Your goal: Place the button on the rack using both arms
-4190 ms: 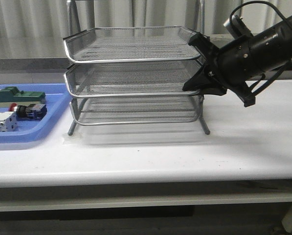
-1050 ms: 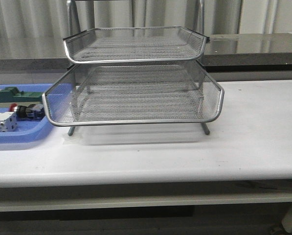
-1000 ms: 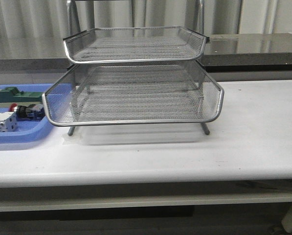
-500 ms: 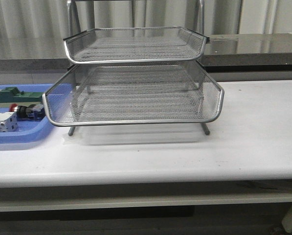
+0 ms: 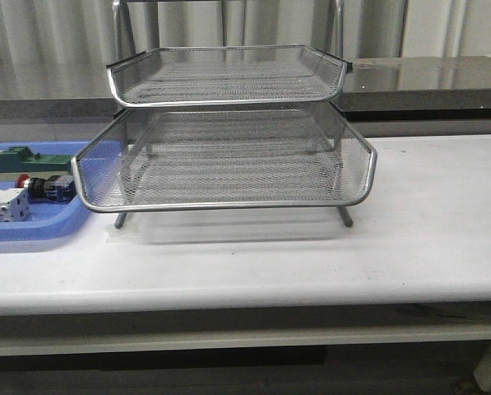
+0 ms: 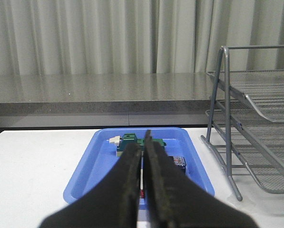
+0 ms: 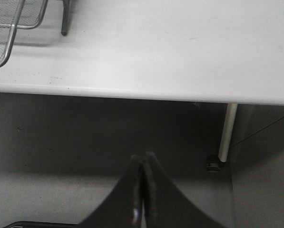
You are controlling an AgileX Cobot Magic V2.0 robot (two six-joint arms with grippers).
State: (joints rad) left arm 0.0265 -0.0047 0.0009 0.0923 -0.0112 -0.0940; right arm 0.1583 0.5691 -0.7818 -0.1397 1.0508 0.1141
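Button (image 5: 46, 188) lies in blue tray (image 5: 31, 226) at front view's left edge, beside rack (image 5: 224, 136) on counter (image 5: 409, 239); middle tier juts forward. Left wrist view: left gripper (image 6: 142, 151) jaws pressed together, empty, over the tray. Right wrist view: right gripper (image 7: 142, 159) jaws closed, empty, below counter edge.

1. The left gripper (image 6: 142, 156) is matte black, with two long flat fingers (image 6: 128, 185) that taper from a broad base to narrow tips.
2. Their inner faces run straight and smooth, leaving only a thin pale seam between them.
3. The right gripper (image 7: 144, 156) is also black, its two fingers (image 7: 157, 190) slim and pointed at the tips and flaring wide toward the base.
4. A faint sheen shows along the right fingers' inner edges.
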